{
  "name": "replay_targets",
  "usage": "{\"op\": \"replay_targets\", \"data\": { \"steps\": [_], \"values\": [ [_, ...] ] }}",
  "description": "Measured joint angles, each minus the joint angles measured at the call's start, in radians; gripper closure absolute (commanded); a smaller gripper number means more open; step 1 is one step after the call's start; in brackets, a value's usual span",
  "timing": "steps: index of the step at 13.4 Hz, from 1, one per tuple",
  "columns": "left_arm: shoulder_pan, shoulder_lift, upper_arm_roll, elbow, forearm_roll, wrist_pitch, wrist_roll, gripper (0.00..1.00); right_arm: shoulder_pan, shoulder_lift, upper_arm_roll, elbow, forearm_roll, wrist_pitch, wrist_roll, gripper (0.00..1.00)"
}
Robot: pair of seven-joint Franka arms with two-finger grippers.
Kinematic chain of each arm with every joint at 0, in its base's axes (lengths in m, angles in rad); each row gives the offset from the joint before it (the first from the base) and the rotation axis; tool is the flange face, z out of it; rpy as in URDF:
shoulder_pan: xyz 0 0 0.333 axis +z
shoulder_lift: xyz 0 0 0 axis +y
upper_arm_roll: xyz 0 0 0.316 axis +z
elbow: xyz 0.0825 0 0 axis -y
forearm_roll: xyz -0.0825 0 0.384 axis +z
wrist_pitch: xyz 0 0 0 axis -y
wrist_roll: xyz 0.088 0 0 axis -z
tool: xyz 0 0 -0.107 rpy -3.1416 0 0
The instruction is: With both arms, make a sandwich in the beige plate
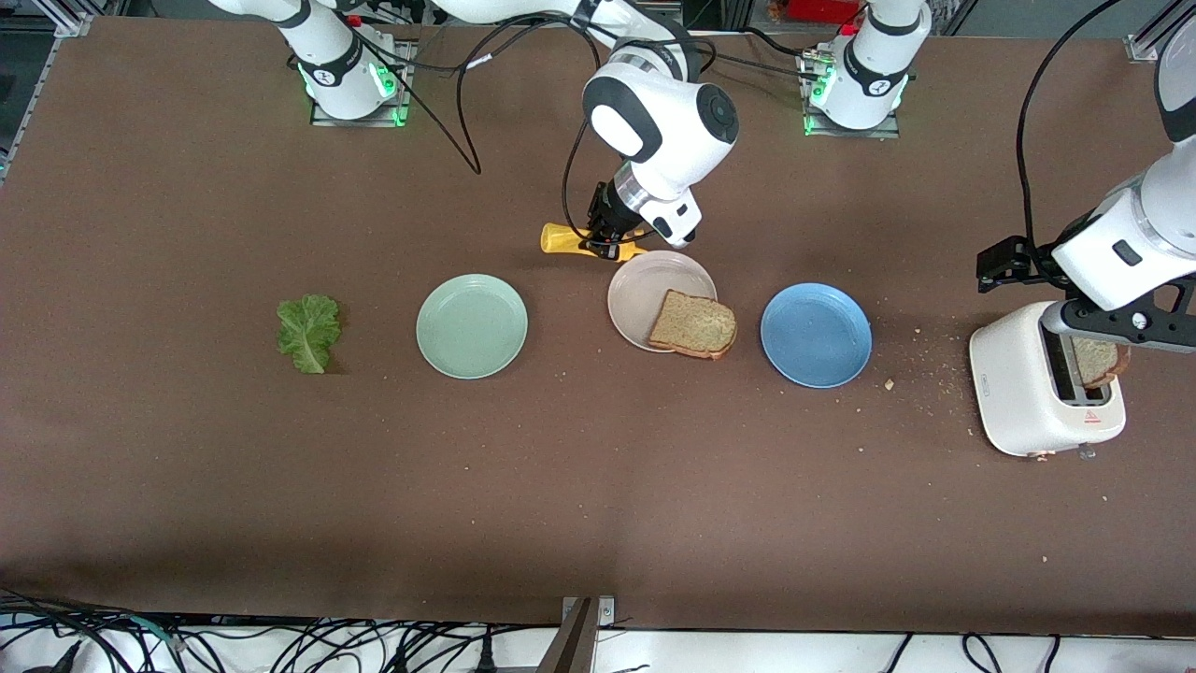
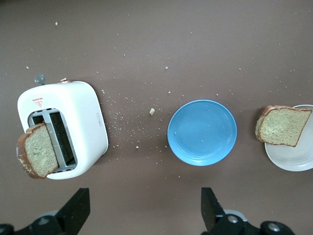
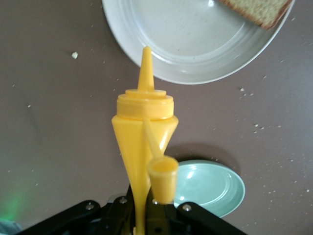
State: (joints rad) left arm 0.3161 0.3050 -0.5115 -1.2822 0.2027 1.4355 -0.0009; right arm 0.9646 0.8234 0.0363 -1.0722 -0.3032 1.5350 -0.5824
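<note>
**Entry: sandwich assembly, part-built; positions by clock face as shown in the front view**

- **Beige plate** (image 1: 643,283): set mid-table, between the mint-green plate (image 1: 472,325) at its 9 o'clock and the blue plate (image 1: 816,334) at its 3 o'clock.
- **First bread slice** (image 1: 693,323): laid on the beige plate at its 4 o'clock, with a corner overhanging the rim.
- **Second bread slice** (image 1: 1099,361): seated tilted in a slot of the white toaster (image 1: 1014,383), at the left arm's end of the table. Crumbs are scattered between the toaster and the blue plate.
- **Lettuce leaf** (image 1: 308,333): lying on the table at 9 o'clock of the mint-green plate, untouched.
- **Right gripper** (image 1: 609,236): clamped on a yellow squeeze bottle (image 1: 562,239) at the beige plate's 11 o'clock. The bottle is held sideways with the nozzle aimed at the plate rim and the cap flipped back. The bottle is clear of the table.
- **Left gripper** (image 1: 1117,329): held over the toaster with its fingers (image 2: 76,205) spread wide and nothing held.

**Handling note (judgement):** bringing the squeeze bottle to the slice on the beige plate appears to be the step in hand. The open fingers would best be closed across the toaster slice's flat faces, below the crust, and the slice drawn straight up so that the toaster is not dragged. The first slice would be better centred before anything is stacked on it.
</note>
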Motion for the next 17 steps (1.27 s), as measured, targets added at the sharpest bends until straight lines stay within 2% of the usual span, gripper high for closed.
{"op": "replay_targets", "data": {
  "steps": [10,14,17],
  "values": [
    [0.0,0.0,0.0,0.0,0.0,0.0,0.0,0.0,0.003,0.012,-0.009,0.001,-0.016,0.187,0.072,1.0],
    [0.0,0.0,0.0,0.0,0.0,0.0,0.0,0.0,0.01,0.053,-0.009,0.001,-0.016,0.297,0.111,1.0],
    [0.0,0.0,0.0,0.0,0.0,0.0,0.0,0.0,0.024,0.077,-0.009,0.001,-0.016,0.324,0.139,1.0]
  ]
}}
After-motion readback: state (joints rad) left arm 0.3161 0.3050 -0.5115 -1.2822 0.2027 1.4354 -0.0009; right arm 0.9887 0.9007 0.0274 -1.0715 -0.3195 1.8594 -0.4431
